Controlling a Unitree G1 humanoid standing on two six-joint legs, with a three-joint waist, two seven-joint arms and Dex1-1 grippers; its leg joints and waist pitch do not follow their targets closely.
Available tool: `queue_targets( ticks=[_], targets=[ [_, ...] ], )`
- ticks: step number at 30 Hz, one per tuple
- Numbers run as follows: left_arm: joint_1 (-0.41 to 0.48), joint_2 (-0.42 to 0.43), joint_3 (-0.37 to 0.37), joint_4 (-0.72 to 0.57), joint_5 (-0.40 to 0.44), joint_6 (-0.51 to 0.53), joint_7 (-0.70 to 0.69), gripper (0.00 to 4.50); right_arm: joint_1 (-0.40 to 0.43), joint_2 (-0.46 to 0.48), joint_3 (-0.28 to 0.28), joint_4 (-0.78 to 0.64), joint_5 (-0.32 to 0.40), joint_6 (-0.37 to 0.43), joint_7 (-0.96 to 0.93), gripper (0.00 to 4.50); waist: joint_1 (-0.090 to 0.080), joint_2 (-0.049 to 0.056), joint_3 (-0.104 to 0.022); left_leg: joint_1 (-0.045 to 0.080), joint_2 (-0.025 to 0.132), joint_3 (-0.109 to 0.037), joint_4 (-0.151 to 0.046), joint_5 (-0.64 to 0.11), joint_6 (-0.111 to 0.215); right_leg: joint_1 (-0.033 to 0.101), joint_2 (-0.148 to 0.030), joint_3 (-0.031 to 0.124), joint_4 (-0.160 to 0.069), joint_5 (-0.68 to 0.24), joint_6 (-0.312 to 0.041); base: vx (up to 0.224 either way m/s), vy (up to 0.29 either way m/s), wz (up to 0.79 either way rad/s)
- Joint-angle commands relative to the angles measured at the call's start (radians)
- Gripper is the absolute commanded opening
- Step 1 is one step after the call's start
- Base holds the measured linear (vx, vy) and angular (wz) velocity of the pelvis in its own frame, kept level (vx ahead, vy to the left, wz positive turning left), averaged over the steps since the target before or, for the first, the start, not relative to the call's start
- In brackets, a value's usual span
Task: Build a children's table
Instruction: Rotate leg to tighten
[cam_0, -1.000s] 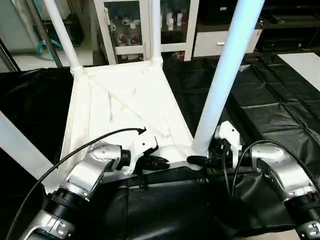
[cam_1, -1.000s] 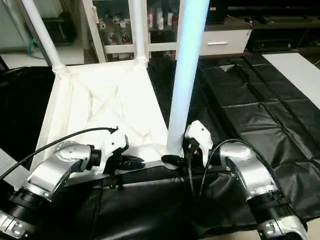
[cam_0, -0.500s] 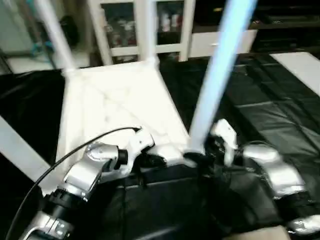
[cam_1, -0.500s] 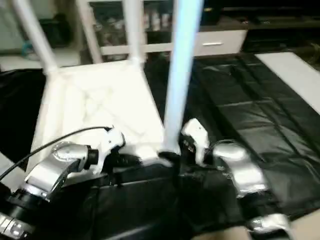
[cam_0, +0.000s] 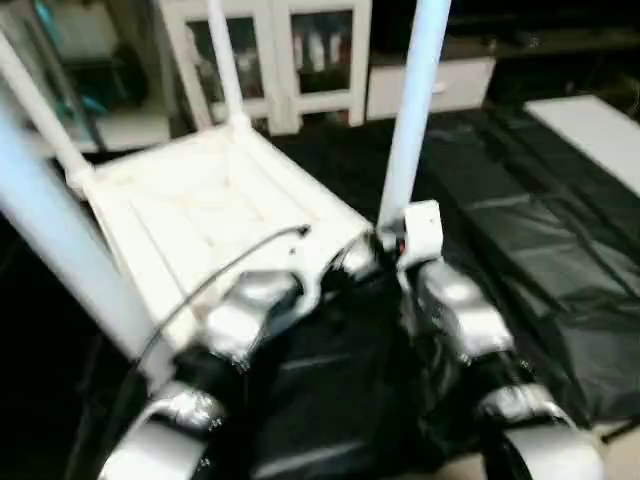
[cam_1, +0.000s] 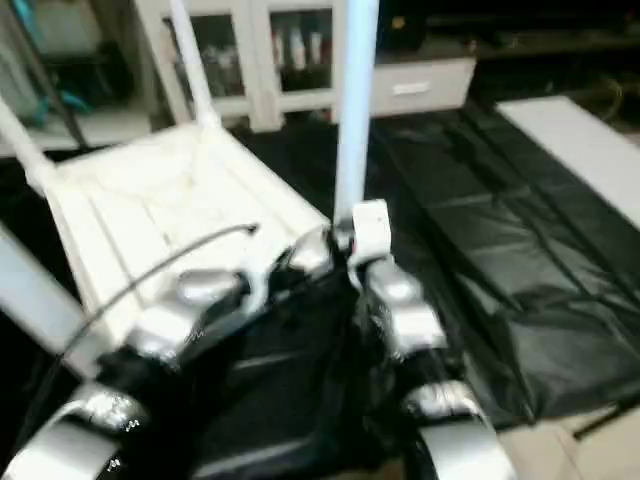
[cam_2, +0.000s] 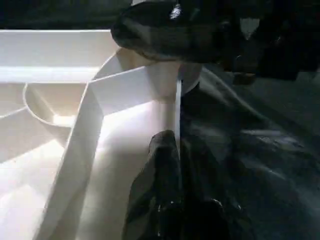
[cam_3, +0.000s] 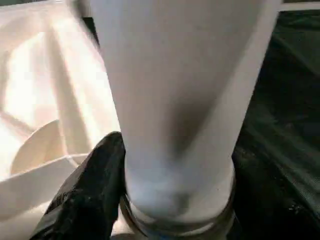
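Observation:
The children's table top (cam_0: 200, 210) lies upside down on the black mat, ribs up. Its legs stand in the corner sockets: two at the far side (cam_0: 225, 65), one at the near left (cam_0: 70, 250). A fourth leg (cam_0: 405, 130) rises from the near right corner. My right gripper (cam_0: 385, 245) grips this leg (cam_3: 175, 125) at its base, just above the socket, with one black finger (cam_3: 90, 195) against its side. My left gripper (cam_2: 172, 200) is shut on the thin rim wall (cam_2: 175, 115) of the top beside that corner. The two grippers sit close together.
Black padded mat (cam_0: 520, 230) covers the floor around the table. White glass-door cabinets (cam_0: 300, 60) stand behind it. A white panel (cam_0: 590, 125) lies at the far right. My silver forearms (cam_0: 450, 310) cross the lower middle of the head views.
My grippers have turned the table, so it now looks angled. Both grippers have moved along with the near right corner.

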Motion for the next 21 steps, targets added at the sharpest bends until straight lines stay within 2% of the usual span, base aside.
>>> queue_targets(
  ticks=[1, 3, 6, 7, 8, 10, 11, 12, 14, 15, 16, 17, 18, 19, 20, 21],
  targets=[
    [-0.023, -0.01, 0.038, 0.044, 0.014, -0.046, 0.126, 0.0, 0.018, 0.026, 0.009, 0.058, -0.023, 0.023, -0.078, 2.69, 0.001, -0.012, -0.055, 0.018, 0.042, -0.026, -0.081, -0.249, 0.001, 0.024, -0.055, 0.025, -0.089, -0.251, -0.181, 0.0, 0.0, 0.0],
    [-0.039, -0.015, 0.048, 0.065, 0.019, -0.066, 0.15, 0.0, 0.003, 0.035, 0.015, 0.082, -0.052, -0.011, -0.111, 2.69, 0.005, -0.011, -0.057, 0.015, 0.042, -0.026, -0.081, -0.233, 0.004, 0.027, -0.055, 0.023, -0.085, -0.221, -0.178, 0.0, 0.0, 0.0],
    [-0.034, -0.012, 0.051, 0.063, 0.018, -0.083, 0.137, 0.0, 0.0, 0.048, -0.009, 0.077, -0.015, -0.041, -0.039, 2.69, 0.009, -0.013, -0.058, 0.008, 0.042, -0.026, -0.08, -0.227, 0.022, 0.031, -0.058, 0.023, -0.083, -0.204, -0.176, 0.0, 0.0, 0.0],
    [-0.03, -0.009, 0.052, 0.059, 0.017, -0.085, 0.134, 0.0, 0.005, 0.051, -0.012, 0.064, -0.004, -0.057, -0.009, 2.69, 0.011, -0.01, -0.056, 0.007, 0.042, -0.027, -0.081, -0.228, 0.026, 0.031, -0.06, 0.023, -0.084, -0.215, -0.175, 0.0, 0.0, 0.0],
    [-0.027, -0.006, 0.051, 0.057, 0.019, -0.09, 0.13, 0.0, 0.01, 0.051, -0.007, 0.054, -0.008, -0.067, 0.004, 3.04, 0.011, -0.01, -0.056, 0.007, 0.042, -0.027, -0.081, -0.228, 0.026, 0.031, -0.06, 0.023, -0.084, -0.215, -0.175, 0.0, 0.0, 0.0],
    [-0.015, 0.006, 0.049, 0.036, 0.019, -0.094, 0.11, 0.0, 0.034, 0.043, 0.013, 0.0, -0.017, -0.102, 0.038, 3.41, 0.013, -0.008, -0.057, 0.006, 0.044, -0.027, -0.082, -0.23, 0.03, 0.032, -0.06, 0.023, -0.086, -0.218, -0.17, 0.0, 0.0, 0.0],
    [-0.002, 0.018, 0.047, 0.016, 0.016, -0.093, 0.089, 0.0, 0.054, 0.032, 0.031, -0.05, -0.019, -0.097, 0.058, 3.41, 0.013, 0.001, -0.058, 0.005, 0.045, -0.028, -0.081, -0.224, 0.031, 0.031, -0.06, 0.023, -0.083, -0.21, -0.172, 0.0, 0.0, 0.0],
    [0.004, 0.023, 0.045, 0.007, 0.014, -0.092, 0.078, 0.0, 0.062, 0.026, 0.038, -0.07, -0.02, -0.094, 0.066, 3.47, 0.012, -0.001, -0.056, 0.0, 0.043, -0.029, -0.082, -0.219, 0.038, 0.035, -0.058, 0.021, -0.085, -0.204, -0.168, 0.0, 0.0, 0.0],
    [0.035, 0.055, 0.028, -0.043, 0.008, -0.089, 0.011, 0.0, 0.103, -0.007, 0.066, -0.174, -0.009, -0.037, 0.134, 3.58, 0.004, -0.005, -0.06, -0.01, 0.044, -0.033, -0.082, -0.183, 0.046, 0.045, -0.058, 0.019, -0.076, -0.161, -0.166, 0.0, 0.0, 0.0],
    [0.05, 0.068, 0.024, -0.07, 0.003, -0.079, -0.015, 0.0, 0.119, -0.023, 0.07, -0.213, -0.002, -0.009, 0.157, 3.73, -0.001, -0.002, -0.061, -0.014, 0.044, -0.035, -0.082, -0.162, 0.053, 0.045, -0.056, 0.017, -0.073, -0.143, -0.171, 0.0, 0.0, 0.0],
    [0.062, 0.079, 0.019, -0.091, -0.001, -0.071, -0.037, 0.0, 0.132, -0.038, 0.075, -0.245, 0.006, 0.015, 0.185, 3.81, -0.002, 0.0, -0.064, -0.007, 0.045, -0.031, -0.074, -0.149, 0.062, 0.036, -0.056, 0.019, -0.074, -0.123, -0.183, 0.0, 0.0, 0.0],
    [0.062, 0.08, 0.019, -0.092, -0.001, -0.071, -0.038, 0.0, 0.132, -0.038, 0.075, -0.246, 0.006, 0.016, 0.185, 3.84, -0.001, 0.0, -0.067, -0.004, 0.045, -0.03, -0.07, -0.135, 0.068, 0.037, -0.056, 0.02, -0.073, -0.098, -0.196, 0.0, 0.0, 0.0],
    [0.069, 0.086, 0.017, -0.104, -0.003, -0.066, -0.05, 0.0, 0.139, -0.048, 0.077, -0.264, 0.01, 0.028, 0.201, 3.84, 0.0, 0.0, -0.068, -0.007, 0.044, -0.028, -0.067, -0.103, 0.083, 0.037, -0.054, 0.019, -0.068, -0.051, -0.212, 0.0, 0.0, 0.0],
    [0.091, 0.11, 0.002, -0.139, -0.011, -0.055, -0.101, 0.0, 0.16, -0.085, 0.094, -0.317, 0.023, 0.069, 0.267, 3.84, 0.001, -0.002, -0.064, -0.009, 0.045, -0.027, -0.067, -0.099, 0.093, 0.036, -0.053, 0.018, -0.068, -0.045, -0.221, 0.0, 0.0, 0.0],
    [0.091, 0.11, 0.002, -0.139, -0.011, -0.055, -0.101, 0.0, 0.16, -0.085, 0.094, -0.317, 0.023, 0.069, 0.267, 3.84, 0.004, -0.001, -0.064, -0.01, 0.046, -0.027, -0.068, -0.1, 0.097, 0.038, -0.054, 0.018, -0.065, -0.044, -0.222, 0.0, 0.0, 0.0],
    [0.117, 0.142, -0.02, -0.179, -0.022, -0.053, -0.169, 0.0, 0.185, -0.141, 0.124, -0.374, 0.034, 0.104, 0.357, 3.84, 0.005, 0.001, -0.063, -0.007, 0.048, -0.028, -0.07, -0.121, 0.097, 0.036, -0.053, 0.017, -0.068, -0.063, -0.22, 0.0, 0.0, 0.0]
  ],
)
